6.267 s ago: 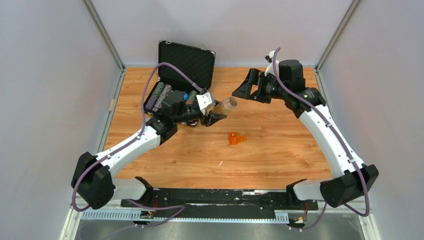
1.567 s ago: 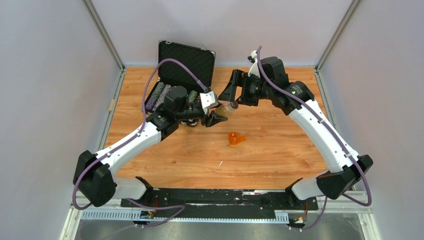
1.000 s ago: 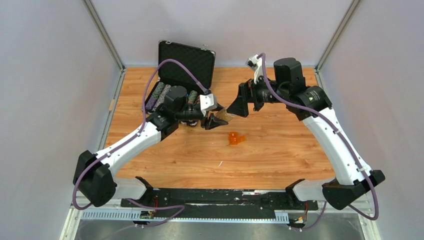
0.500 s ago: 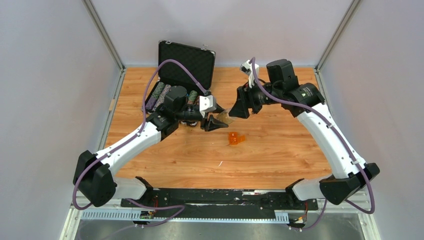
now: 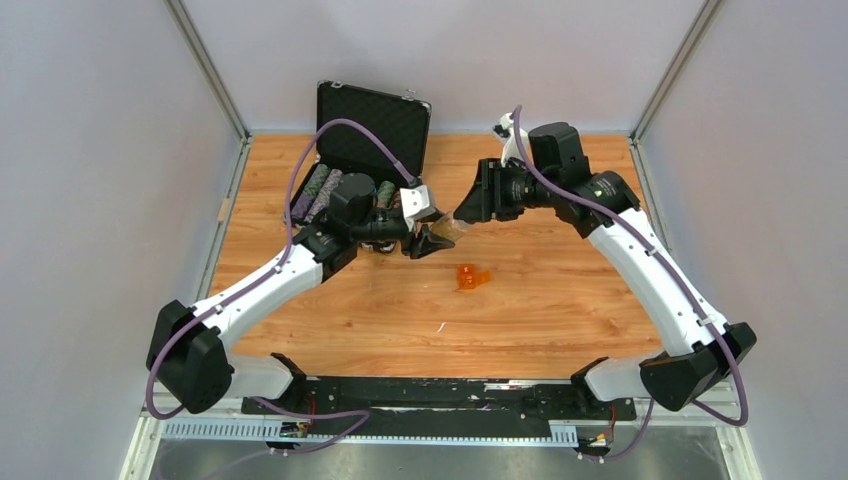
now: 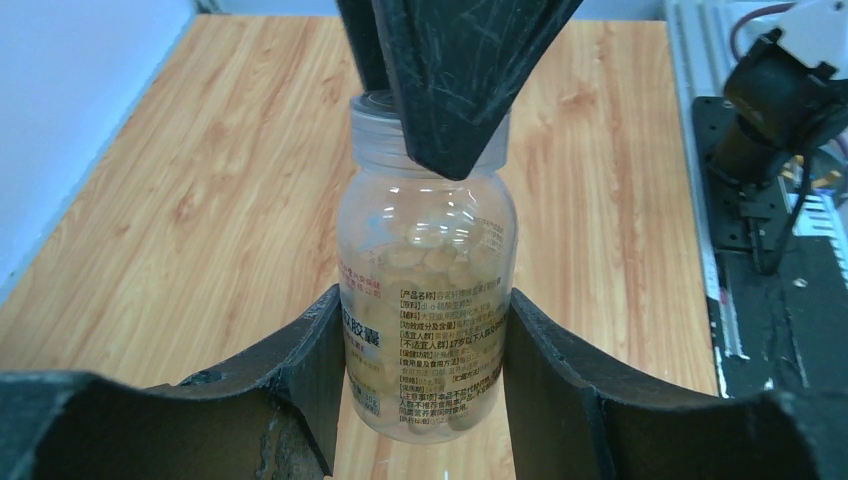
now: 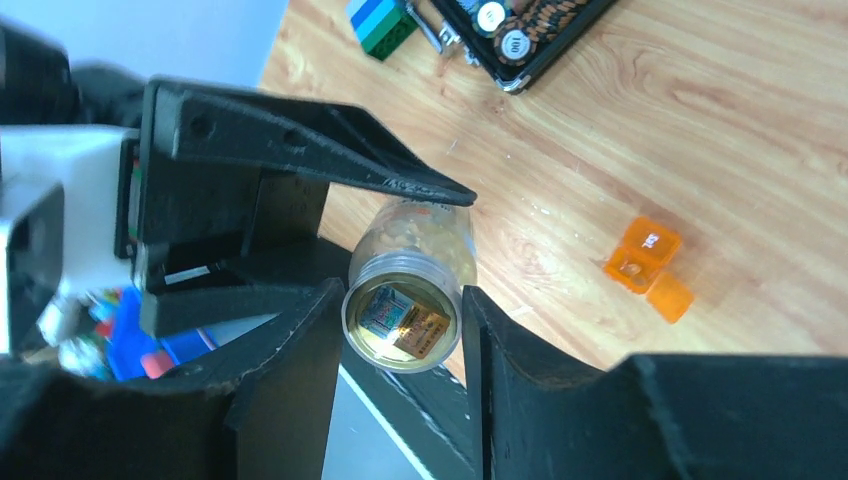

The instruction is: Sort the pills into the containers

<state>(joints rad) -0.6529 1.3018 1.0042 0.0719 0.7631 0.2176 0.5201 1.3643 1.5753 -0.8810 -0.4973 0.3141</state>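
Note:
A clear pill bottle [image 6: 428, 270] full of pale pills [image 6: 430, 245] is held off the table, tilted toward the right arm. My left gripper [image 6: 424, 312] is shut on its labelled body, also seen from above [image 5: 432, 236]. My right gripper [image 7: 402, 300] has come in from the other end; its fingers [image 6: 450, 90] press on both sides of the bottle's clear cap [image 7: 405, 325]. The containers [image 5: 468, 277], a tiny orange box of joined compartments, lie on the wood just in front of the bottle, also visible in the right wrist view [image 7: 645, 265].
An open black case [image 5: 372, 118] with striped chip rows [image 5: 318, 190] stands at the back left, behind the left wrist. A green-blue block [image 7: 382, 20] lies beside the case. A small white scrap [image 5: 439, 326] lies on the table toward the front.
The right gripper's fingers have narrowed from wide apart onto the bottle's cap, and its wrist has shifted slightly. The left gripper and bottle stayed put.

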